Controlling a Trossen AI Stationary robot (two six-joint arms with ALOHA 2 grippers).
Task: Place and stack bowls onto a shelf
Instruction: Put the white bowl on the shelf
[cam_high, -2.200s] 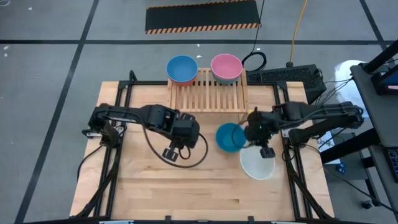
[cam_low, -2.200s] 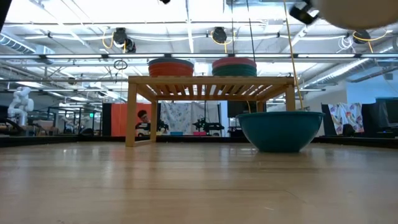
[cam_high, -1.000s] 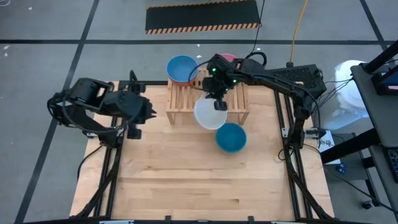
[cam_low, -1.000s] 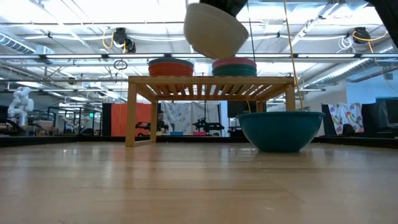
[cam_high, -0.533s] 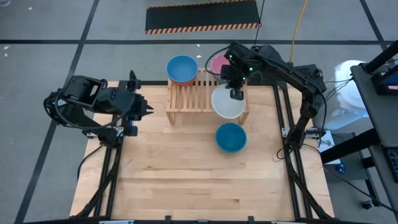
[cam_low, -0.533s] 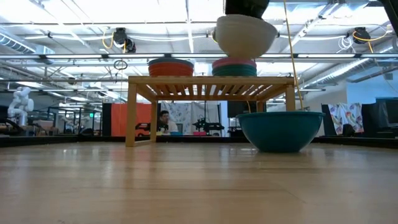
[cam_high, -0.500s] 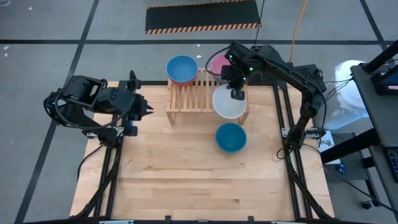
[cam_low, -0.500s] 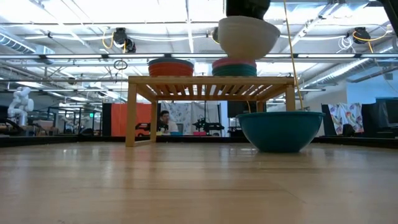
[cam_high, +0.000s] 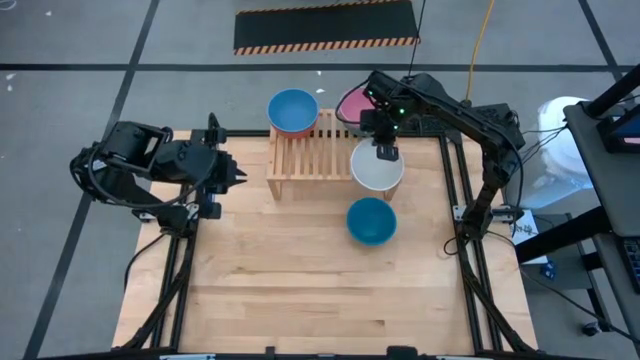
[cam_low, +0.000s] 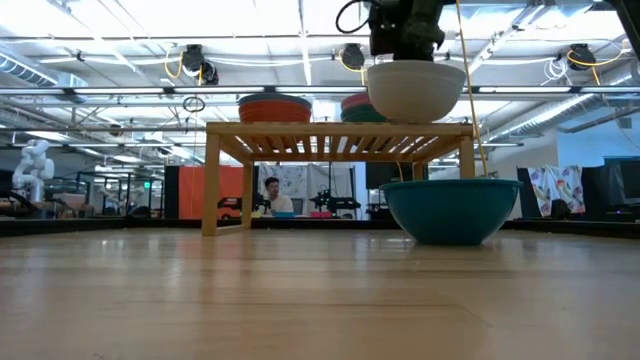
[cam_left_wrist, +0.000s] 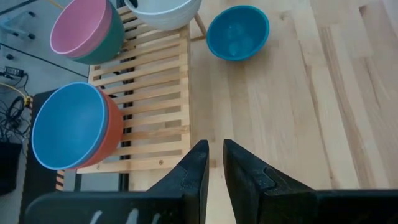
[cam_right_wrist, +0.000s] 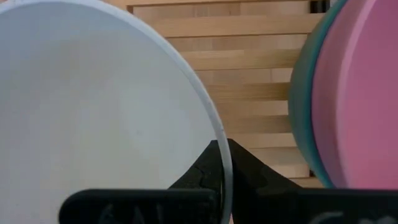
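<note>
My right gripper (cam_high: 385, 150) is shut on the white bowl (cam_high: 378, 167) over the right near corner of the slatted light-wood shelf (cam_high: 320, 155). In the low view the white bowl's (cam_low: 415, 90) underside is about level with the shelf top (cam_low: 340, 128); whether it touches, I cannot tell. At the shelf's far edge the light blue bowl (cam_high: 293, 110) sits nested in the red one (cam_left_wrist: 111, 134), and the pink bowl (cam_high: 355, 102) in the dark green one (cam_left_wrist: 102, 43). The teal bowl (cam_high: 371, 220) stands on the table. My left gripper (cam_high: 235, 178) waits slightly open near the table's left edge. My right gripper pinches the white bowl's rim (cam_right_wrist: 219, 134) on its far side, one finger inside (cam_right_wrist: 202, 171) the bowl and one outside (cam_right_wrist: 249, 168). The fingers come from above, pointing down. The bowl hangs upright below them, mouth up, beside the pink-and-green stack.
The middle slats of the shelf (cam_left_wrist: 155, 93) are bare between the two stacks. The teal bowl stands just in front of the shelf's right leg (cam_low: 467, 160). The wooden tabletop (cam_high: 300, 290) stretches toward the near edge. Black frame rails (cam_high: 180, 270) run along both sides.
My right gripper has carried the white bowl toward the table's far side, from in front of the shelf to its right near corner, and it ends at about the same height as before. The bowl has gone from tilted to upright.
</note>
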